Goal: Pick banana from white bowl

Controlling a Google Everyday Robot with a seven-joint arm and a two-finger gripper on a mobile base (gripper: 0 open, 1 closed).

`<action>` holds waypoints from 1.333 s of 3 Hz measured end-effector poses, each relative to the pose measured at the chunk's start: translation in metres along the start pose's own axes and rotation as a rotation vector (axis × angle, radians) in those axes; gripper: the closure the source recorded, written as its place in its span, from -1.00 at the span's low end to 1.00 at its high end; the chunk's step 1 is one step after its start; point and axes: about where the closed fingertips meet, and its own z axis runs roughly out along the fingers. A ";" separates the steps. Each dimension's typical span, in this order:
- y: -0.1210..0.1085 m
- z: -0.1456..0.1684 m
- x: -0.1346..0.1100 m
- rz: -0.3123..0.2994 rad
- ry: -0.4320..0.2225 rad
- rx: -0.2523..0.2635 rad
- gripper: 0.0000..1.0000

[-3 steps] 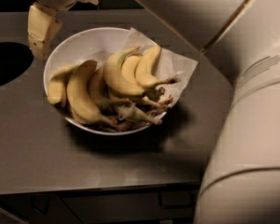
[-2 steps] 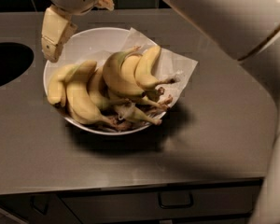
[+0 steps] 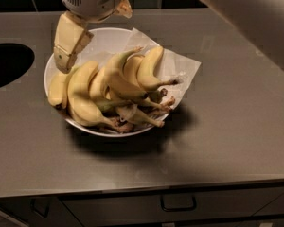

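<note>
The white bowl (image 3: pixel 54 65) stands on the grey counter with a crumpled white paper liner (image 3: pixel 180 65) and several bananas in it. The banana (image 3: pixel 114 78) is large, strongly curved and bright yellow. It lies in the middle of the pile with its dark tip pointing up and to the right. A long thick banana (image 3: pixel 80 98) and a short stubby one (image 3: pixel 57 90) lie to its left. My gripper (image 3: pixel 95 38) hangs above the bowl's back left rim. It is open and empty, with one cream finger (image 3: pixel 67 41) pointing down just above the left bananas.
A dark round hole (image 3: pixel 7 63) is cut in the counter left of the bowl. My pale arm (image 3: pixel 255 18) crosses the top right corner. The counter's front edge runs above a drawer with a handle (image 3: pixel 178 203). Dark tiles line the back wall.
My gripper has moved to the right, from beyond the bowl's left rim to over its back left part. The large arm body has left the right side of the view. The bananas have not moved.
</note>
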 end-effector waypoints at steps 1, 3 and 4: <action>0.005 0.011 0.015 -0.016 -0.015 -0.032 -1.00; 0.006 0.033 0.039 -0.036 -0.029 -0.051 -1.00; 0.009 0.036 0.045 -0.037 -0.011 -0.040 -0.74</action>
